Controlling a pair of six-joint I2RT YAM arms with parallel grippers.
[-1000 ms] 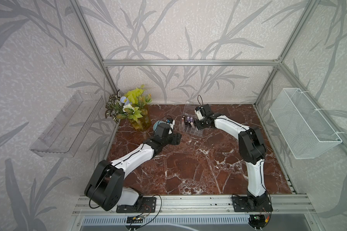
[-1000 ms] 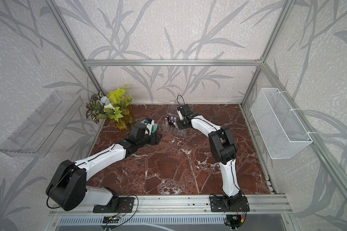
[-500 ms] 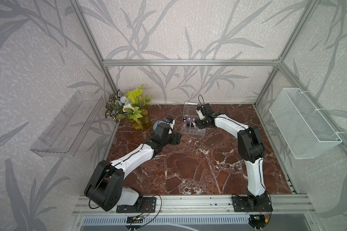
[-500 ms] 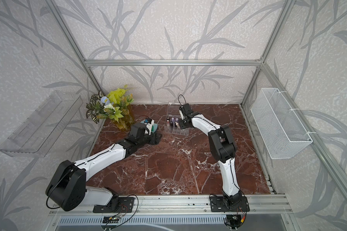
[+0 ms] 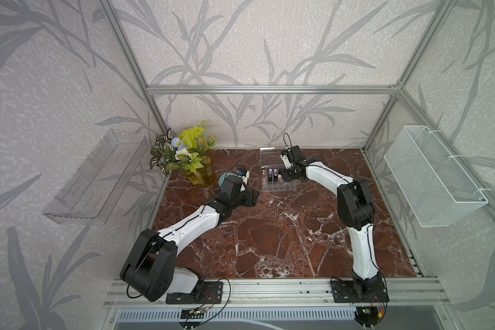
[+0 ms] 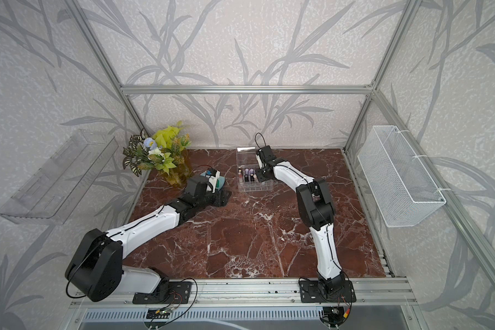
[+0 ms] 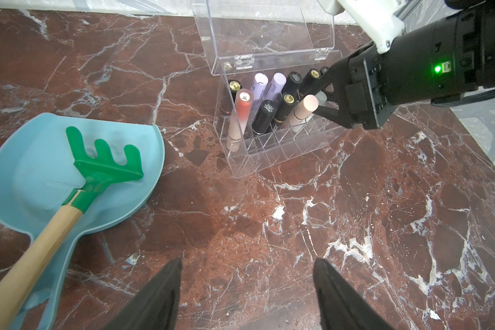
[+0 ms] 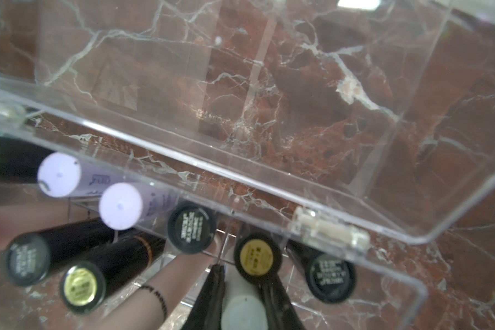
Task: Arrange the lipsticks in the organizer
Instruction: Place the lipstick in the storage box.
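Observation:
The organizer (image 7: 269, 160), a clear gridded box with its lid up, stands at the back of the marble floor in both top views (image 5: 277, 185) (image 6: 255, 187). Several lipsticks (image 7: 265, 114) stand upright in its cells: black, lilac, beige and a pink-topped one. My right gripper (image 8: 240, 277) reaches down into the box (image 5: 283, 178), its fingers opening on both sides of a white lipstick (image 8: 243, 311) standing in a cell beside a beige tube (image 7: 302, 113). My left gripper (image 7: 246, 261) hovers open over bare marble in front of the box, holding nothing.
A light blue dustpan (image 7: 40, 177) with a green toy rake (image 7: 106, 163) lies left of the organizer. A potted plant (image 5: 189, 160) stands in the back left corner. A clear tray (image 5: 95, 177) hangs on the left wall, a wire basket (image 5: 432, 177) on the right wall.
My right gripper has shifted slightly back and right over the organizer. The left arm has not moved.

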